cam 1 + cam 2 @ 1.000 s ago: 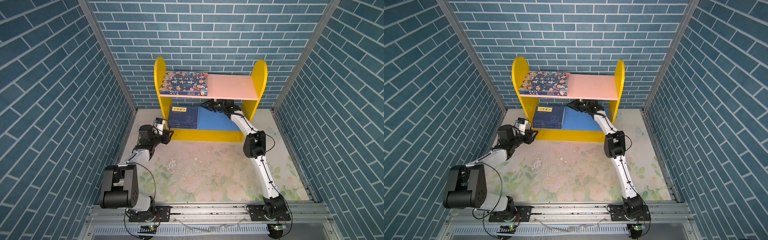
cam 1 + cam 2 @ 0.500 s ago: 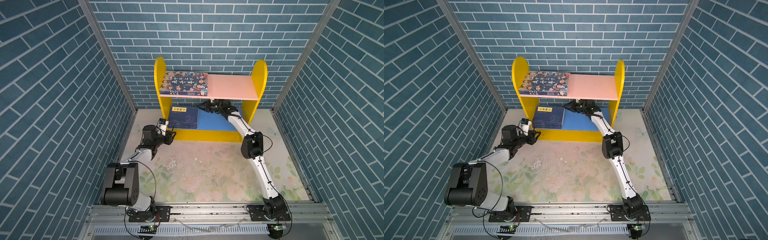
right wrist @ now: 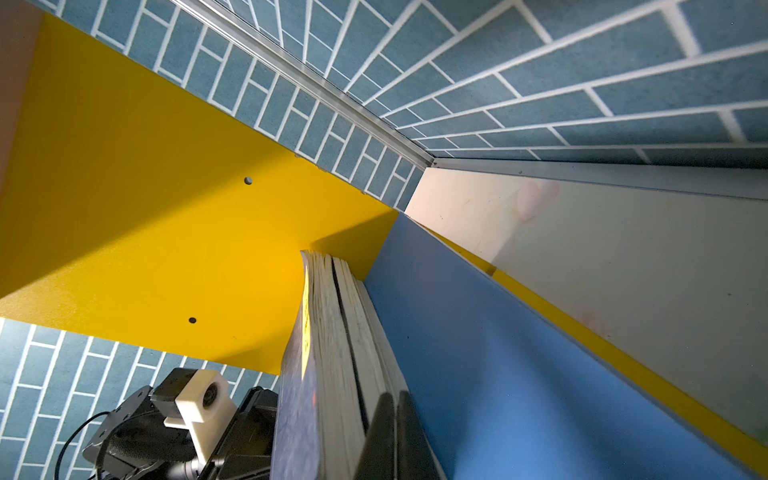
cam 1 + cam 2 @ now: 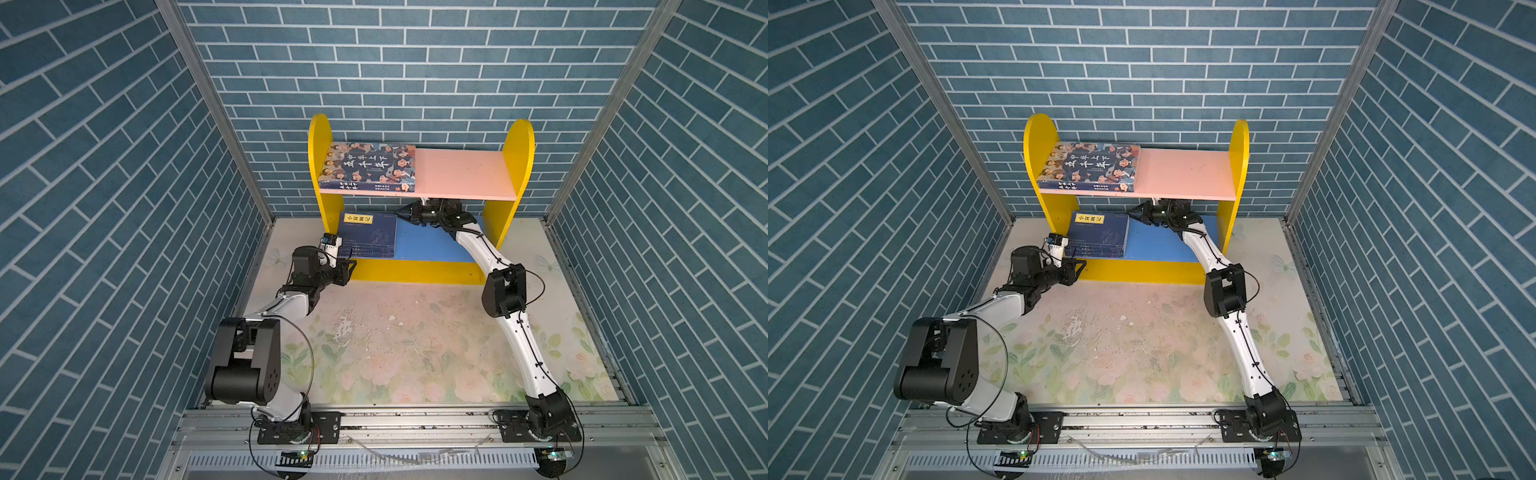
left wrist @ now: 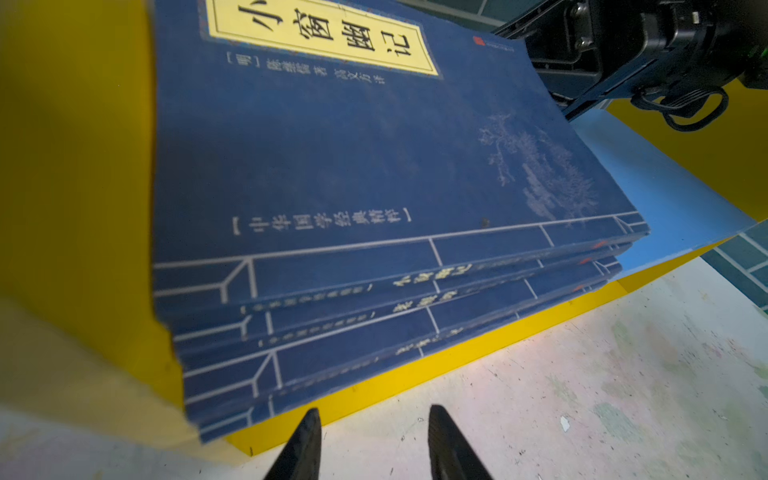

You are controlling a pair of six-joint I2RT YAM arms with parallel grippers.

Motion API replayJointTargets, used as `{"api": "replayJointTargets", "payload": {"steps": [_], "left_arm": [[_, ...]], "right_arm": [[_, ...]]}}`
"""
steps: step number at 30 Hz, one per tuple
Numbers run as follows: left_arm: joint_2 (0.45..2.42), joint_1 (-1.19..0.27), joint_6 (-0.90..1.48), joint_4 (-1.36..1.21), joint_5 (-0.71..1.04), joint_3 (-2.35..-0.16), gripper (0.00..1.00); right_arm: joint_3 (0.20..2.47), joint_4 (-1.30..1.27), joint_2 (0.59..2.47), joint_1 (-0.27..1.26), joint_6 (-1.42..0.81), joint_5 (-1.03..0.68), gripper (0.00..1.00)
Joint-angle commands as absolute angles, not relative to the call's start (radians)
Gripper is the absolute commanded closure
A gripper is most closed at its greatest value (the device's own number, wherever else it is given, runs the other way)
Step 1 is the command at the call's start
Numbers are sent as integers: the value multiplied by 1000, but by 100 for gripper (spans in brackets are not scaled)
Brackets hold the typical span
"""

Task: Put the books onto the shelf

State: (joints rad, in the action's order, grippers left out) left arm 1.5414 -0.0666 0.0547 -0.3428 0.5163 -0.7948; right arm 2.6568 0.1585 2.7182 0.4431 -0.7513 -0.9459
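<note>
In both top views the shelf (image 4: pixel 320 137) stands near the back wall. The large book with cartoon faces (image 4: pixel 370 166) lies flat on the shelf's pink upper board (image 4: pixel 461 174), at the end by the left arm. The stack of navy books (image 4: pixel 368 237) lies flat on the blue lower board (image 4: pixel 432 245) at that same end of the shelf, with its yellow label uppermost. The left gripper (image 4: pixel 352 270) sits low before the shelf's front corner, just in front of the yellow base strip (image 4: pixel 415 272). The right gripper (image 4: pixel 400 214) reaches in under the pink board, its tip at the side of the stack facing the shelf's middle.

In the left wrist view, the left gripper's black fingertips (image 5: pixel 305 444) stand a narrow way apart. Nothing is between them, and only the floral mat (image 5: pixel 582 395) shows in the gap. Just beyond them are the shelf's base strip and the stack's spines, facing the shelf's front.

In the right wrist view, the right gripper's fingers (image 3: pixel 411 440) are pressed together and hold nothing. They lie along the stack's white page edges, just above the blue board. I cannot tell whether they touch the pages. The stack runs up to the shelf's yellow side.
</note>
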Motion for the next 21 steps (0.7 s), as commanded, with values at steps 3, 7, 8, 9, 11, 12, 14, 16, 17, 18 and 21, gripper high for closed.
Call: {"api": "replayJointTargets", "payload": {"steps": [3, 7, 8, 9, 11, 12, 14, 16, 17, 18, 21], "left_arm": [[1562, -72, 60, -343, 493, -819, 57], [1552, -72, 52, -330, 491, -824, 57], [1547, -72, 47, -322, 490, -824, 57], [1540, -72, 38, -312, 490, -824, 57], [1524, -72, 23, -299, 489, -821, 57], [1515, -72, 16, -293, 488, -818, 57], [1502, -72, 9, -280, 483, -815, 57], [1494, -72, 8, -276, 478, -817, 57], [1492, -72, 9, -275, 474, -819, 57], [1493, -72, 8, -271, 474, -823, 57], [1509, -73, 6, -258, 467, -840, 57]], "right_arm": [[2681, 189, 2722, 448, -674, -990, 94], [2660, 200, 2705, 446, -651, -990, 95], [2659, 204, 2702, 446, -644, -983, 95], [2658, 211, 2696, 443, -638, -969, 94], [2659, 207, 2692, 439, -631, -947, 94], [2658, 199, 2689, 435, -632, -934, 94], [2659, 180, 2692, 430, -639, -924, 93], [2665, 155, 2699, 425, -654, -923, 93], [2672, 144, 2705, 425, -661, -928, 93], [2681, 139, 2712, 425, -665, -932, 93], [2691, 116, 2722, 425, -681, -945, 93]]}}
